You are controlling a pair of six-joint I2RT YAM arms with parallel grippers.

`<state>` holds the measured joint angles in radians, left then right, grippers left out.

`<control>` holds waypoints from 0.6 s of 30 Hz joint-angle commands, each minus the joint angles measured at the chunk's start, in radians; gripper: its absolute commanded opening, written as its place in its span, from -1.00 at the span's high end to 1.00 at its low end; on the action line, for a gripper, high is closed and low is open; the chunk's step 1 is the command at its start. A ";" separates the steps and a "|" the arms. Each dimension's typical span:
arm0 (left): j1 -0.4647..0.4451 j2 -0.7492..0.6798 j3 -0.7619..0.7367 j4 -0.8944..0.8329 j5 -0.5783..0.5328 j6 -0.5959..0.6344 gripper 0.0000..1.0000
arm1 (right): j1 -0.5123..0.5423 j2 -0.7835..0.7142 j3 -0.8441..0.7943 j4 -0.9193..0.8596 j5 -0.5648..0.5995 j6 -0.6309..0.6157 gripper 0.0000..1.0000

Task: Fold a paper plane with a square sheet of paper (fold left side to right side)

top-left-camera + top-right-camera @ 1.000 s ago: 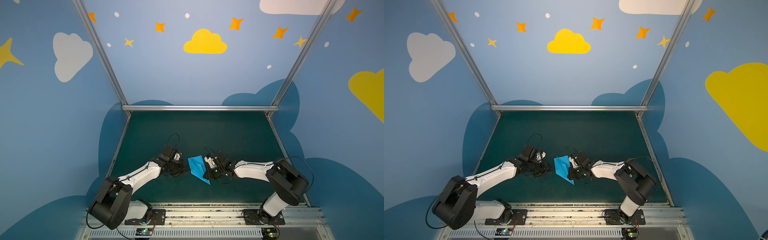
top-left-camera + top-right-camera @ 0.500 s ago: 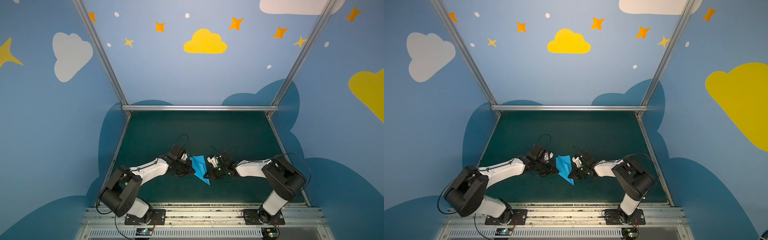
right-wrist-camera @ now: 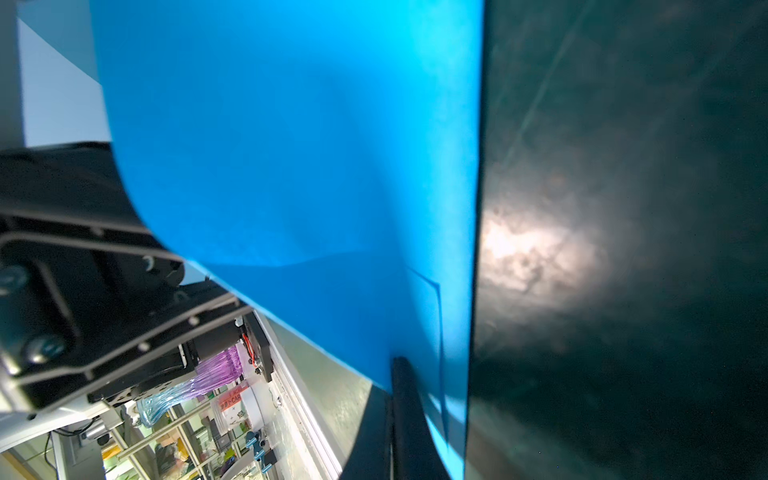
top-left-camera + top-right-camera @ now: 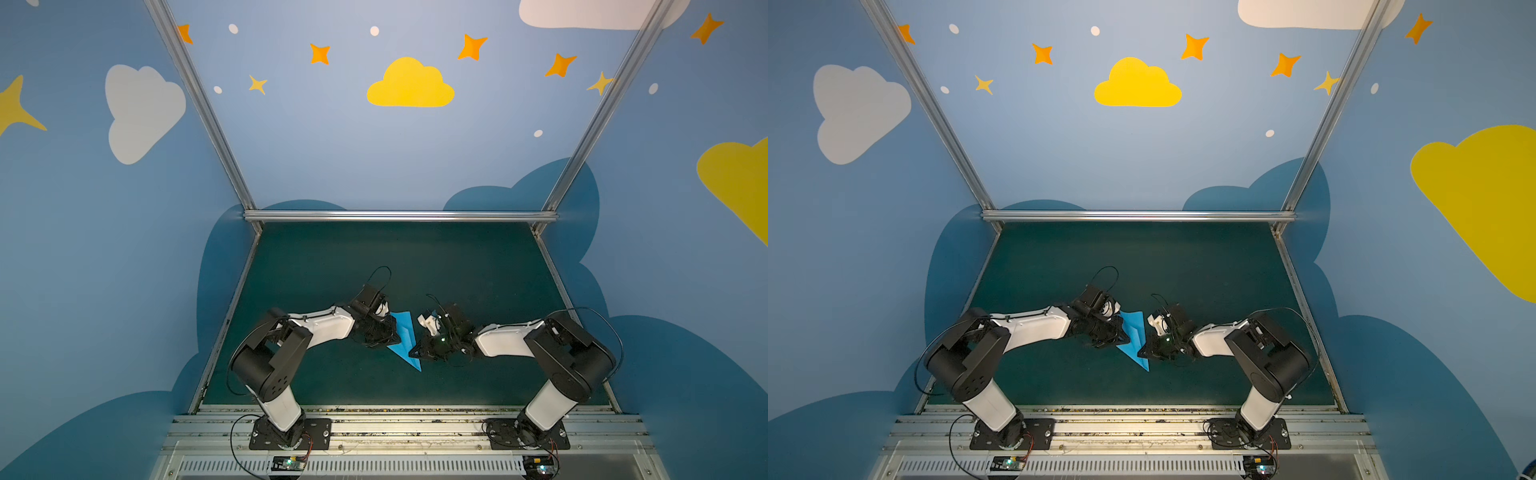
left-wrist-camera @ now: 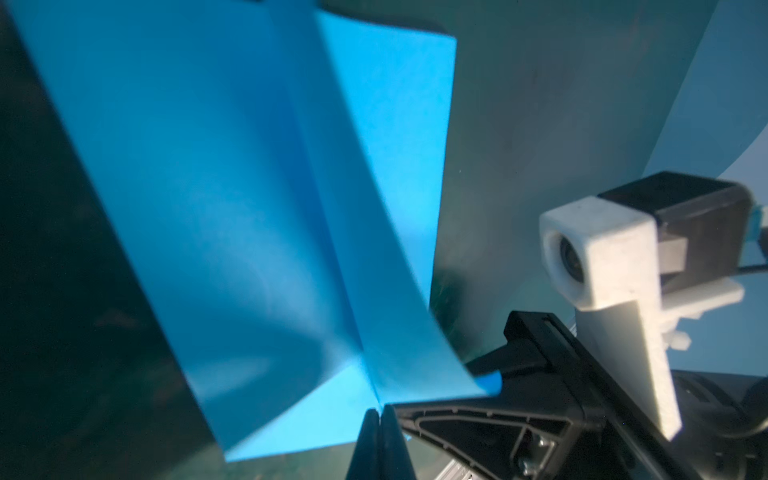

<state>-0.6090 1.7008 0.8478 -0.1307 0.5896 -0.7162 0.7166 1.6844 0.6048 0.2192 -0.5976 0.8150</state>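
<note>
I brought left gripper (image 5: 377, 424) onto paper plane (image 4: 405, 337), now pinching its crease | right gripper (image 3: 397, 395) clamps its edge | both fully closed

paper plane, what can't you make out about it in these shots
- Both top views: paper plane too small to count folds; left gripper and right gripper cover its side edges.
- Left wrist view: blurred, far end cut off by the frame.
- Right wrist view: it fills about half the frame, outline cut off.
</note>
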 commanded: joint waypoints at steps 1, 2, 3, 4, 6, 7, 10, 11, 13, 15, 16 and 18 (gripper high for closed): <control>-0.006 0.024 0.032 0.012 -0.003 0.017 0.93 | -0.013 0.017 -0.038 -0.064 0.036 0.009 1.00; -0.008 0.030 0.038 0.013 -0.003 0.017 0.93 | -0.013 0.017 -0.040 -0.063 0.035 0.009 1.00; -0.009 0.037 0.043 0.011 -0.001 0.019 0.93 | -0.014 0.017 -0.040 -0.062 0.035 0.009 1.00; -0.009 0.040 0.046 0.011 -0.002 0.021 0.93 | -0.016 0.018 -0.041 -0.060 0.034 0.009 1.00; -0.009 0.053 0.052 0.014 -0.001 0.021 0.93 | -0.018 0.017 -0.043 -0.059 0.031 0.009 1.00; -0.010 0.058 0.055 0.014 0.000 0.020 0.93 | -0.019 0.017 -0.042 -0.059 0.032 0.008 1.00; -0.010 0.076 0.067 0.017 0.002 0.022 0.93 | -0.020 0.017 -0.043 -0.058 0.027 0.008 1.00; -0.010 0.082 0.072 0.017 0.003 0.024 0.93 | -0.021 0.016 -0.042 -0.057 0.028 0.007 1.00; -0.009 0.094 0.080 0.017 0.004 0.026 0.93 | -0.022 0.015 -0.042 -0.059 0.026 0.007 1.00; -0.009 0.105 0.086 0.017 0.006 0.027 0.93 | -0.023 0.014 -0.042 -0.060 0.025 0.007 1.00; -0.011 0.110 0.089 0.018 0.006 0.028 0.93 | -0.023 0.014 -0.042 -0.061 0.025 0.006 1.00; -0.012 0.119 0.091 0.020 0.006 0.029 0.93 | -0.023 0.012 -0.042 -0.063 0.026 0.006 1.00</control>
<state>-0.6182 1.8038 0.9203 -0.1101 0.5938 -0.7097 0.7036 1.6844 0.5922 0.2363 -0.6159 0.8265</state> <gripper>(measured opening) 0.047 0.047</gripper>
